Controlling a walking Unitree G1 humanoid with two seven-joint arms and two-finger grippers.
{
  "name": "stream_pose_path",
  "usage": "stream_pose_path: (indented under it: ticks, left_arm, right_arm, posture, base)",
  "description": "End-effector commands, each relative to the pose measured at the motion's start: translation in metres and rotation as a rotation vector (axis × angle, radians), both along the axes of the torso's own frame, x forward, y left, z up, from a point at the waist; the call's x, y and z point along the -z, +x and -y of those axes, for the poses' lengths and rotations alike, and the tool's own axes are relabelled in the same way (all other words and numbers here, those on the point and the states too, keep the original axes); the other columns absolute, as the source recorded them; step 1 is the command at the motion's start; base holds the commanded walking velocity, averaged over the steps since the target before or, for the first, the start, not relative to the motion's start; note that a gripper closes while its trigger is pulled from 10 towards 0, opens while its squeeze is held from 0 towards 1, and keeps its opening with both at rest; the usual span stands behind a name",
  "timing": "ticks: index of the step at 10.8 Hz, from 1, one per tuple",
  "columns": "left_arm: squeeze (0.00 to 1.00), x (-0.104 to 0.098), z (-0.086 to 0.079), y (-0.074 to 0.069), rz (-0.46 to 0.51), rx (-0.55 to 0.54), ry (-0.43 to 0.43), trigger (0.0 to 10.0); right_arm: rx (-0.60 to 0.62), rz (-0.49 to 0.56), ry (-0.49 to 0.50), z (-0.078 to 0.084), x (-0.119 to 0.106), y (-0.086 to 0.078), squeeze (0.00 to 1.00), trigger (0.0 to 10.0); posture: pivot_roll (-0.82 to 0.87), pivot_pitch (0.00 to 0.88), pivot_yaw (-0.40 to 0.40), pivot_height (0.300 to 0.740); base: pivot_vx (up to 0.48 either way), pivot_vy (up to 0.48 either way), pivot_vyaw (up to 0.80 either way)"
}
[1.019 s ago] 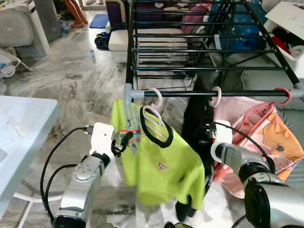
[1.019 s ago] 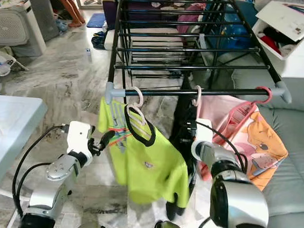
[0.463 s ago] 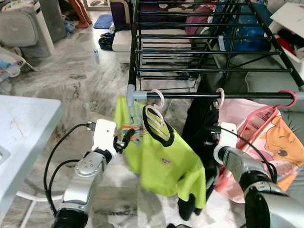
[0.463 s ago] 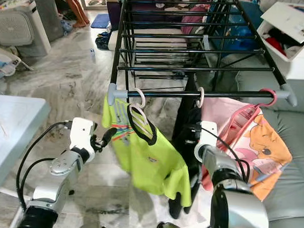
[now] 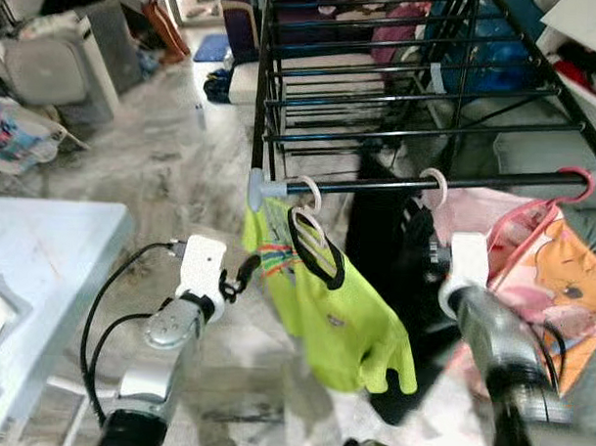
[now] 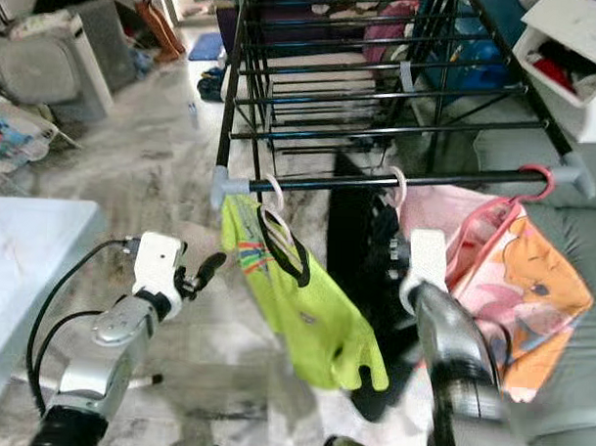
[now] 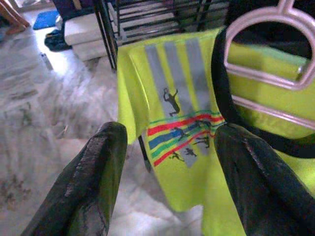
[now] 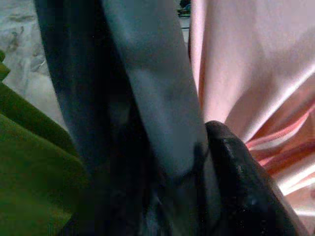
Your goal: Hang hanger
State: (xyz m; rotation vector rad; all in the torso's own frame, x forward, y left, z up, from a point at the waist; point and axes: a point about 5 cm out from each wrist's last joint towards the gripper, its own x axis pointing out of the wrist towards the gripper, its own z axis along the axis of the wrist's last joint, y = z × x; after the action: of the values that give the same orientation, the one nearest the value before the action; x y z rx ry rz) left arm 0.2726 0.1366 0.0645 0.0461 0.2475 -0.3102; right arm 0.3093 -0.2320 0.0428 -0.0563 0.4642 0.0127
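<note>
Left claw sits wide open, fingers spread with nothing between them, just beside the lime shirt and below the front rail of the drying rack. The hanger carrying that shirt has its hook over the rail, near the rail's grey end cap. Looks like the hang is made and the left claw is already clear of the shirt; the work now is the right claw's, shifting the dark garment. The hanger's long axis runs slanted, hook up, the shoulder away from the cap dipping. Right claw is buried in the dark garment beside the shirt; open or closed, can't tell.
</note>
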Motion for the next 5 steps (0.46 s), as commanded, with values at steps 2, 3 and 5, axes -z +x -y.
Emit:
stream_pose_path:
  ticks: [2, 3, 5]
  left_arm:
    - [0.00, -0.001, -0.007, 0.000, 0.016, -0.024, 0.013, 10.0]
    - [0.00, -0.001, -0.012, -0.001, 0.025, -0.043, 0.020, 10.0]
    - [0.00, 0.001, -0.012, -0.005, 0.026, -0.063, 0.011, 10.0]
  right_arm:
    - [-0.017, 0.084, -0.036, -0.004, -0.013, 0.001, 1.00, 10.0]
    - [0.052, 0.120, -0.025, -0.002, -0.014, -0.005, 1.00, 10.0]
    - [0.196, 0.155, -0.019, 0.001, -0.014, -0.022, 1.00, 10.0]
  posture:
    - [-0.05, 0.000, 0.083, 0.740]
    - [-0.05, 0.000, 0.079, 0.740]
    - [-0.05, 0.000, 0.067, 0.740]
  base:
    - [0.000, 0.000, 0.00]
    - [0.000, 0.000, 0.00]
    - [0.000, 0.000, 0.00]
